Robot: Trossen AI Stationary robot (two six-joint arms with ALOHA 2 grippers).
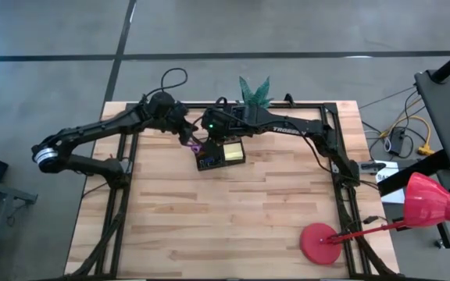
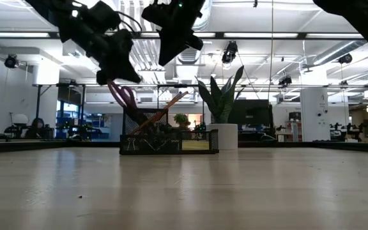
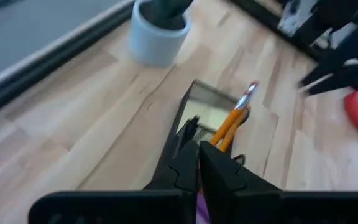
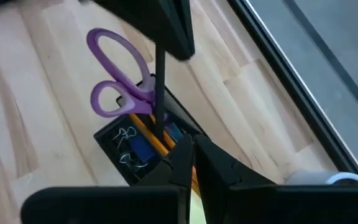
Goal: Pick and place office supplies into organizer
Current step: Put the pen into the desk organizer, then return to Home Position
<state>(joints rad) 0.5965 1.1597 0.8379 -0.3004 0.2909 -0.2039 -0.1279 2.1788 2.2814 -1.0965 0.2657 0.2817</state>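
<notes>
The black organizer (image 1: 229, 156) (image 2: 197, 142) (image 4: 114, 140) stands on the far middle of the table. The purple-handled scissors (image 4: 114, 74) (image 2: 124, 96) stand in it with handles up, and the orange pencils (image 3: 232, 121) (image 2: 165, 110) lean out of it. It also holds a yellow sticky pad (image 3: 210, 115) and small clips (image 4: 126, 155). My left gripper (image 1: 184, 131) (image 2: 121, 76) (image 3: 197, 152) hovers above its left end, shut on a thin black pen (image 4: 160, 93). My right gripper (image 1: 213, 129) (image 4: 194, 149) hangs shut above the organizer, touching nothing. My left gripper pinches the thin black pen by its upper end (image 4: 160, 61) between its two fingers, coming from above. The pen hangs nearly straight down beside the scissor handles. Its lower end (image 4: 160, 134) reaches into the organizer; whether it rests on the bottom is hidden.
A white pot with a green plant (image 1: 254, 92) (image 2: 225, 134) (image 3: 160, 34) stands just behind the organizer. A red disc (image 1: 323, 242) lies near the table's near right corner, with a red cone (image 1: 436, 203) beyond the edge. Black frame rails (image 1: 342, 164) run along the sides.
</notes>
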